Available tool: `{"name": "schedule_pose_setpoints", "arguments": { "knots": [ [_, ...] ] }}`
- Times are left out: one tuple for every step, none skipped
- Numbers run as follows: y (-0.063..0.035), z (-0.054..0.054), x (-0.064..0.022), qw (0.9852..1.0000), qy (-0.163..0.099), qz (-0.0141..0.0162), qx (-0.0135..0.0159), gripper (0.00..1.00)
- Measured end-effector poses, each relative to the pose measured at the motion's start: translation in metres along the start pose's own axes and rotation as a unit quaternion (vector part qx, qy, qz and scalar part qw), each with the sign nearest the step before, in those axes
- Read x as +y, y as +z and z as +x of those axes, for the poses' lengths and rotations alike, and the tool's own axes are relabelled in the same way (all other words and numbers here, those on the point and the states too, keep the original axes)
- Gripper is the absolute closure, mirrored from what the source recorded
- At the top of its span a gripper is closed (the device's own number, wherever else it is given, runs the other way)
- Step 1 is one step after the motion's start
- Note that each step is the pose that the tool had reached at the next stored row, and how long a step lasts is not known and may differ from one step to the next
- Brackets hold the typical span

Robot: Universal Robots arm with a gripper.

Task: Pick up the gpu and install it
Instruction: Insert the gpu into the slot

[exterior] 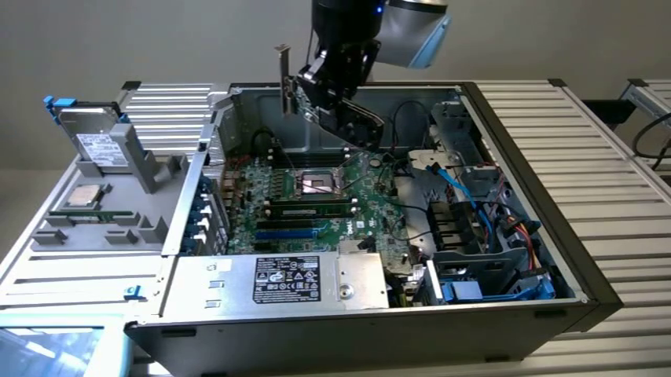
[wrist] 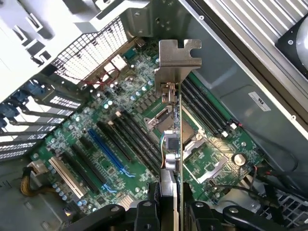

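My gripper (exterior: 331,85) hangs over the open computer case (exterior: 524,236), shut on the gpu (exterior: 362,126). The card is tilted in the air above the green motherboard (exterior: 314,196), its silver end bracket (exterior: 284,75) pointing up toward the exterior view's left. In the wrist view the gpu (wrist: 174,144) shows edge-on between my fingers (wrist: 147,214), with the bracket (wrist: 175,62) at its far end. It hovers over the empty processor socket (wrist: 166,118). The blue expansion slot (wrist: 108,151) and black slots lie beside it, apart from the card.
A silver drive with a white label (exterior: 100,145) and a square processor chip (exterior: 84,196) sit on the grey tray at the exterior view's left. The power supply (exterior: 278,279) fills the case's front. Blue cables (exterior: 467,196) and a drive cage stand at the right.
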State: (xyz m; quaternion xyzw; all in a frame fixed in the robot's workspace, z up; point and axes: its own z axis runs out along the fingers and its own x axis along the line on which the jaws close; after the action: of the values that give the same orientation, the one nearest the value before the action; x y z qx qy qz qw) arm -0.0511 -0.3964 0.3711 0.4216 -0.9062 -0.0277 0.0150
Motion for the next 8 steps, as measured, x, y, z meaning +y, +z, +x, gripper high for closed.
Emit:
{"name": "schedule_pose_setpoints", "arguments": {
  "knots": [
    [0.0003, 0.0000, 0.0000, 1.0000, -0.009, 0.0000, 0.0006, 0.71],
    [0.0006, 0.0000, 0.0000, 0.9998, -0.018, 0.0001, 0.0012, 0.71],
    [0.0008, 0.0000, -0.0001, 0.9996, -0.027, 0.0001, 0.0017, 0.71],
    [0.0010, 0.0000, -0.0001, 0.9993, -0.036, 0.0001, 0.0023, 0.71],
    [0.0013, 0.0000, -0.0001, 0.9990, -0.045, 0.0002, 0.0028, 0.71],
    [0.0015, 0.0000, -0.0001, 0.9985, -0.054, 0.0002, 0.0034, 0.71],
    [0.0018, 0.0000, -0.0001, 0.9980, -0.063, 0.0002, 0.0040, 0.71],
    [0.0021, 0.0000, -0.0001, 0.9974, -0.072, 0.0003, 0.0045, 0.71]
  ]
}}
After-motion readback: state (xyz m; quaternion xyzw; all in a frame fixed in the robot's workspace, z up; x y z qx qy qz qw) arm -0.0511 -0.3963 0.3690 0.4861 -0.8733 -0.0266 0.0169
